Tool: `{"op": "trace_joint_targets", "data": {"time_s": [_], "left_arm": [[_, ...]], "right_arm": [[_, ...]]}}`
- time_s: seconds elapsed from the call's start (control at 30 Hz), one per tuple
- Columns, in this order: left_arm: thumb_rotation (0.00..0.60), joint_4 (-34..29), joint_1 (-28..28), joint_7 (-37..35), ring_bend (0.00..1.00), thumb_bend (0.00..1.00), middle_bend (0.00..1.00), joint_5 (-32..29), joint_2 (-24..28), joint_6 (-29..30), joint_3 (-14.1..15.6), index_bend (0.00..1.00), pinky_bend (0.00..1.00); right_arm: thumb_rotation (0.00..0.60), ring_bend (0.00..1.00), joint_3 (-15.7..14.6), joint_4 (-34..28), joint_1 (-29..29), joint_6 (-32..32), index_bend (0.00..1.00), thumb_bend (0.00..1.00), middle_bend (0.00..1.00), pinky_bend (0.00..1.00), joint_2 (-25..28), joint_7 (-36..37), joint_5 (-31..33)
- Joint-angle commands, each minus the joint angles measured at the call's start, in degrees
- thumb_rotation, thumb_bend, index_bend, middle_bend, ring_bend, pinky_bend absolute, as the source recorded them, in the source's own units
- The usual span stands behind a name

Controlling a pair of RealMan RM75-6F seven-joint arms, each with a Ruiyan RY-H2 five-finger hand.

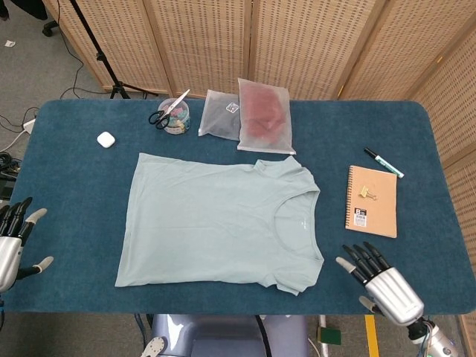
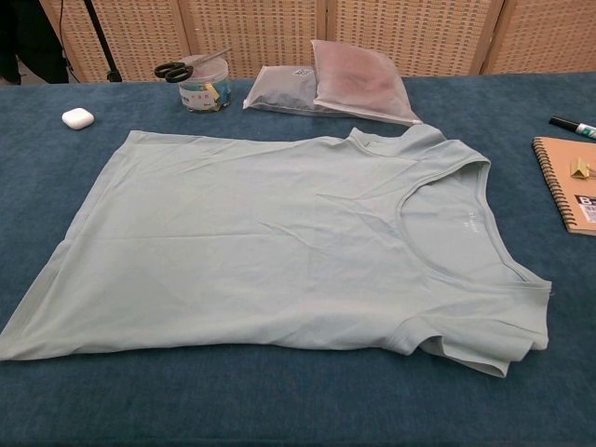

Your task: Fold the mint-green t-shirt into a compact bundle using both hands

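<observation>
we see the mint-green t-shirt spread flat and unfolded at the middle of the blue table, neckline toward the notebook, with neither hand touching it. the left hand sits at the table's left near edge, fingers released and apart, grasping nothing, well apart from the shirt. the right hand is over the near right part of the table, just beside the shirt's lower sleeve, fingers spread and empty; the chest view shows neither hand.

Bright, even light; sharp focus
</observation>
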Motion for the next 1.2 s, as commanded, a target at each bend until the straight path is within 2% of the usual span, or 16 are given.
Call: {"op": "trace_joint_targets", "data": {"time_s": [0.03,0.5,0.83,1.07,1.2], "left_arm": [[0.6,0.0,0.1,0.1,0.0,0.0,0.0,0.0,0.0,0.1,0.0,0.0,0.0],[0.6,0.2,0.1,-0.1,0.0,0.0,0.0,-0.8,0.0,-0.2,-0.3,0.0,0.0],[0.6,0.2,-0.2,0.1,0.0,0.0,0.0,-1.4,-0.1,-1.0,-0.5,0.0,0.0],[0.6,0.1,-0.3,0.1,0.0,0.0,0.0,-1.9,0.0,-1.4,-0.7,0.0,0.0],[0.6,0.1,-0.4,0.3,0.0,0.0,0.0,-2.0,-0.1,-1.5,-0.7,0.0,0.0]], "right_arm": [[0.6,0.0,-1.7,2.6,1.9,-1.3,0.16,0.0,0.0,0.0,-2.7,-0.8,-3.1],[0.6,0.0,-1.4,8.9,6.6,-3.1,0.25,0.0,0.0,0.0,-11.2,-6.0,-7.2],[0.6,0.0,-1.0,12.4,8.8,-5.4,0.28,0.01,0.0,0.0,-16.2,-10.3,-6.5],[0.6,0.0,-1.0,13.5,10.3,-7.0,0.32,0.09,0.0,0.0,-18.6,-12.3,-5.6],[0.6,0.0,-1.2,14.8,10.8,-6.9,0.35,0.19,0.0,0.0,-20.0,-12.5,-5.3]]}}
